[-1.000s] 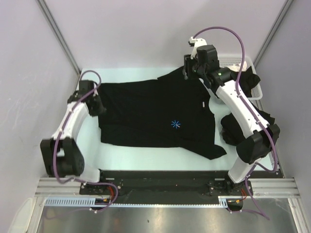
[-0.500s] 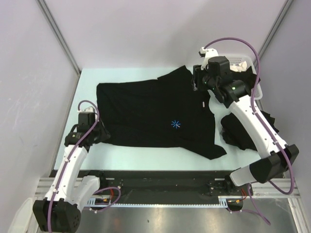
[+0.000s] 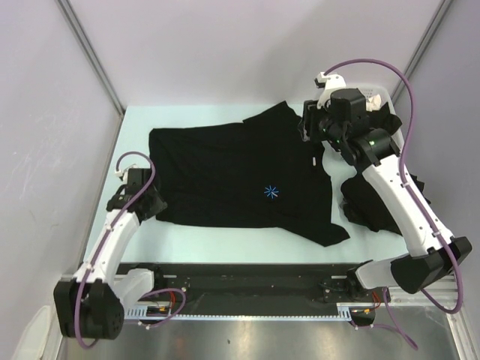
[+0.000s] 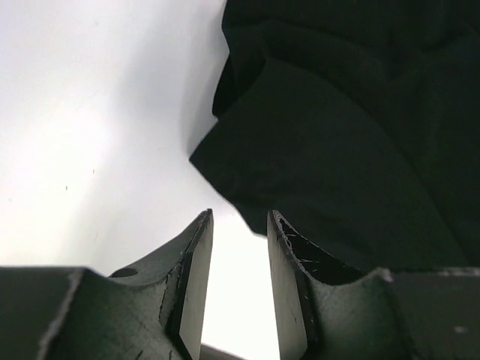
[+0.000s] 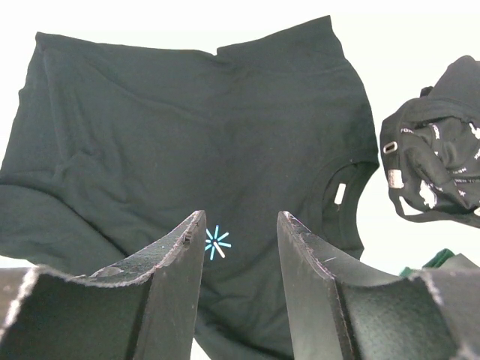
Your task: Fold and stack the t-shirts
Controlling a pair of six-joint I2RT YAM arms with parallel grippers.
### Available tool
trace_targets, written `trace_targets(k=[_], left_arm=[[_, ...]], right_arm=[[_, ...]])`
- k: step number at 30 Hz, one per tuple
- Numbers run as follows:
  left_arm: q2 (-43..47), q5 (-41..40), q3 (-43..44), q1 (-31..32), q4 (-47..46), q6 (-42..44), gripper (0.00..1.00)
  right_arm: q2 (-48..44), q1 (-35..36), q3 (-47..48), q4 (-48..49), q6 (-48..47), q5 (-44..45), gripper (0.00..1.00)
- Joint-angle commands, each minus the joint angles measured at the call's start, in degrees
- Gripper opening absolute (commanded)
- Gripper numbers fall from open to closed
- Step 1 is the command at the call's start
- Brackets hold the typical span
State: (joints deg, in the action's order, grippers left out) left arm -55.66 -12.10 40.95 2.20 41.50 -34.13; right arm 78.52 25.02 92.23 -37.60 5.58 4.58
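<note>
One white basket (image 3: pixel 381 91), black cloth (image 3: pixel 388 124) inside, beside spread t-shirt (image 3: pixel 225 172).

- Pale tabletop (image 3: pixel 202 238).
- White slotted basket (image 3: pixel 381 93) at the far right corner.
- Black fabric item with white print (image 5: pixel 442 150), at the right.
- Metal rail (image 3: pixel 255 313) along the near edge.

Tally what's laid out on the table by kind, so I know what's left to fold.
T-shirt spread flat: 1
Heap of dark cloth: 1 (pieces inside cannot be counted)
White basket: 1
Total: 3
</note>
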Motion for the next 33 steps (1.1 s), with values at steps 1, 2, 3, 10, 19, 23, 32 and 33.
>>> trace_targets(k=[1,2,3,10,19,23,32,33], left_arm=[[-5.15,-3.11,2.29,0.18,-7.12,-0.50,0.40],[-7.77,-3.19,3.42,0.18,-8.09,-0.50,0.40],[-9.10,-3.46,4.22,0.18,-8.53,-0.41,0.40],[-18.78,-5.74,10.37,0.18,-11.08,0.46,0.40],[-27.57,-7.85,17.05,0.18,-9.95,3.02,0.41],[-29.15,-8.20,18.55,0.18,-7.84,2.40,0.40],[-30.47,-7.33,19.61,0.18,-3.79,1.00,0.41],[-30.56,-7.15,19.61,0.18,-3.44,0.73,0.40]], right_arm=[[-3.11,-0.14,-0.12,-1.15,-0.05,-0.10,0.49],[-3.20,-0.14,-0.03,-1.33,-0.13,0.08,0.49],[-3.37,-0.14,-0.12,-1.33,-0.31,0.17,0.49],[-3.55,-0.14,-0.20,-1.86,-0.66,0.17,0.49],[-2.85,-0.41,-0.82,-1.95,-1.28,0.43,0.50],[-2.41,-0.76,-1.08,-1.86,-1.19,0.08,0.50],[-1.35,-1.63,-1.08,-0.89,-0.40,-1.32,0.50],[-1.27,-1.72,-1.00,-0.63,-0.22,-1.50,0.50]])
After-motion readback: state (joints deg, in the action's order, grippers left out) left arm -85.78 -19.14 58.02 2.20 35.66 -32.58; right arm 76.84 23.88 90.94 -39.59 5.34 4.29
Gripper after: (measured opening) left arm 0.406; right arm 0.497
